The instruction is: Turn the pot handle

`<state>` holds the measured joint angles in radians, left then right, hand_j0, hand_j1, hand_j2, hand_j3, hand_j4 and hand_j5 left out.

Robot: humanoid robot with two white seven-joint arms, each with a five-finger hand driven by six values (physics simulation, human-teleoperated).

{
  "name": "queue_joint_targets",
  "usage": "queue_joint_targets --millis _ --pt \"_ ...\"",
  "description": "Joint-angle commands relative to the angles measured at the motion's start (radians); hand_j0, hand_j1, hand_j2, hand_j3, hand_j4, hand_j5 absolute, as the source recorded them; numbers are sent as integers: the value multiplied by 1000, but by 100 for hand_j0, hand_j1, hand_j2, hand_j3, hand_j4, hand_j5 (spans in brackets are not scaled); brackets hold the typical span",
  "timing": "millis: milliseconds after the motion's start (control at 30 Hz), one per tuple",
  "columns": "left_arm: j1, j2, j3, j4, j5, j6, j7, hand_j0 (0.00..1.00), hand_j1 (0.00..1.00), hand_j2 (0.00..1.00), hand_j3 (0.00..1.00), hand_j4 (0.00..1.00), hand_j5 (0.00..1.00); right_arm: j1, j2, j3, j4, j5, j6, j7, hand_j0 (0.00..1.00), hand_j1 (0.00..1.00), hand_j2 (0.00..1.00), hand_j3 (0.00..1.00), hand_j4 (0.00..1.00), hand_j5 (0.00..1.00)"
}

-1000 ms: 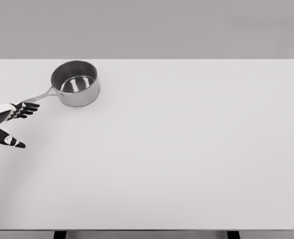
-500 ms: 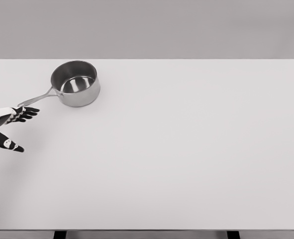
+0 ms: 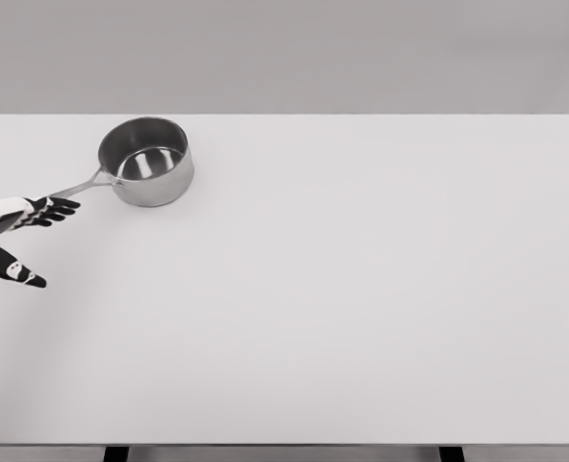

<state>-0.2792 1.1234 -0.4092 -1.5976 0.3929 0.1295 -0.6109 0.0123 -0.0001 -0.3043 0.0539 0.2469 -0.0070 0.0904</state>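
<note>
Here, in the head view, a round, shiny stainless-steel saucepan stands upright in the upper left of the frame, on a wide, plain white bench that fills most of the picture. The pan is open at the top and its bright inner floor shows. Its long, thin metal handle runs from the pan's lower left side down toward the left edge of the frame.

The left hand, white at the wrist with black fingers, comes in at the left edge, in the middle-left of the frame. The fingers are stretched out and spread, grasping nothing. The upper fingers point right and overlap the far tip of the handle; whether they press on it or only lie just beside it cannot be told from this angle. The black thumb reaches lower and to the right, well apart from the handle.

Two dark bench legs show at the bottom edge.
</note>
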Motion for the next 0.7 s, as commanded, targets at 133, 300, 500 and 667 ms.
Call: queue_joint_targets --millis 133,300,500,667 --pt "-8 -33 -3 5 -5 1 0 100 100 100 100 100 100 0 0 1 0 0 -1 0 100 100 100 100 100 100" --pt "-69 -96 -45 87 -55 1 0 100 100 100 100 100 100 0 0 1 0 0 -1 0 100 100 100 100 100 100" --pt "-98 -99 -72 143 -57 -1 0 100 100 100 100 100 100 0 0 1 0 0 1 0 100 100 100 100 100 100" --pt "-117 -100 -72 176 -63 -1 0 100 100 100 100 100 100 0 0 1 0 0 1 0 100 100 100 100 100 100"
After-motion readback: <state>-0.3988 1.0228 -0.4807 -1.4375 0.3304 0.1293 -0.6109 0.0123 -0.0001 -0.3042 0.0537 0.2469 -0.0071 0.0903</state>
